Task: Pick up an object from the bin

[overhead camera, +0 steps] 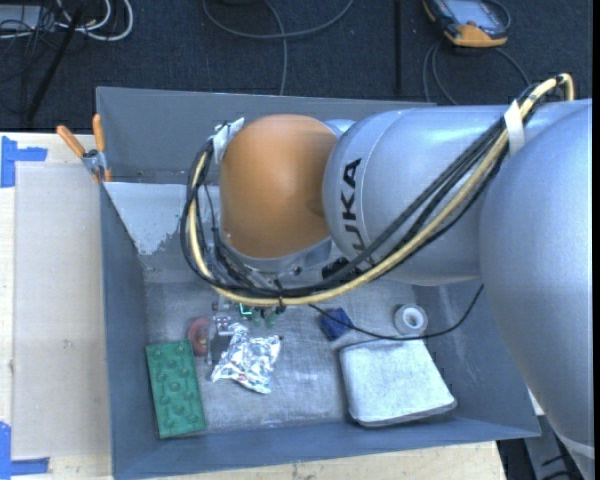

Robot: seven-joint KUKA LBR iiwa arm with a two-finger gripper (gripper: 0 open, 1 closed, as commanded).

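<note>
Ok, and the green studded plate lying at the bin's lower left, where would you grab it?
Probably across its short width, coming straight down: the green plate lies flat and long. Take the lower half, clear of the crumpled foil; the bin wall crowds its left edge.

Finding: one legible marking. Black lettering (347, 206) on the grey casing of the arm (430, 178), just beside the orange cover (275, 183), reads "UKA" in capitals. The letters run lengthwise along the casing, turned on their side to the camera view. The start of the word, at its lower end, cannot be made out. Nothing else can be read.
</note>
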